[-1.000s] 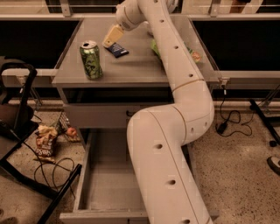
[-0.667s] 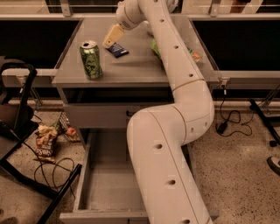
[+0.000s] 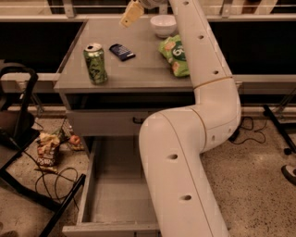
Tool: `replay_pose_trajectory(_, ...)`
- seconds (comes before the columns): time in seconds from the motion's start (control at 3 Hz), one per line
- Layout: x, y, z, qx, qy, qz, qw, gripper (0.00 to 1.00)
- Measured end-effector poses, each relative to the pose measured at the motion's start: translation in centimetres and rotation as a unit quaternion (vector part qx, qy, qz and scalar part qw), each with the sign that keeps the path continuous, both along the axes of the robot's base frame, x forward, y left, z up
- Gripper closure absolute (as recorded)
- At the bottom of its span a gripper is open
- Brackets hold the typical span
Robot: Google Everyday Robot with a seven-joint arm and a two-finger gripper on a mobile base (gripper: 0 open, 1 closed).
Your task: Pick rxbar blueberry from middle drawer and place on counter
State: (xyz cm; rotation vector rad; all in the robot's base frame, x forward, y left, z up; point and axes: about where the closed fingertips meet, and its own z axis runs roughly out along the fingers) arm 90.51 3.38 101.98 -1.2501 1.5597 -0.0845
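- Hand point(image 3: 132, 14), tan-tipped, on big white arm point(image 3: 203, 55), hangs over back of flat grey counter point(image 3: 138, 74), right at top of view; apart or together, can't tell.
- Small flat dark navy rxbar blueberry point(image 3: 122, 52) lies on counter, apart from hand, btwn upright green drink can point(image 3: 95, 63) & green crinkly chip bag point(image 3: 175, 54).
- Small white bowl point(image 3: 163, 25) at counter's back; inside not visible.
- Wide shallow grey metal middle drawer point(image 3: 108, 199) pulled out, grey floor showing; arm hides its right side.
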Motion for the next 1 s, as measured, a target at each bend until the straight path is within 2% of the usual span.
replay_pose_trajectory(0.33,-2.9,-6.0,6.6,-0.006,-0.028,-0.049,0.9984,0.0)
replay_pose_trajectory(0.67,-6.8,-11.0,6.6,-0.021,0.009,-0.101,0.9946,0.0)
replay_pose_trajectory(1.0,-8.7,-14.1,-3.8,-0.047,0.114,-0.157,0.9798,0.0)
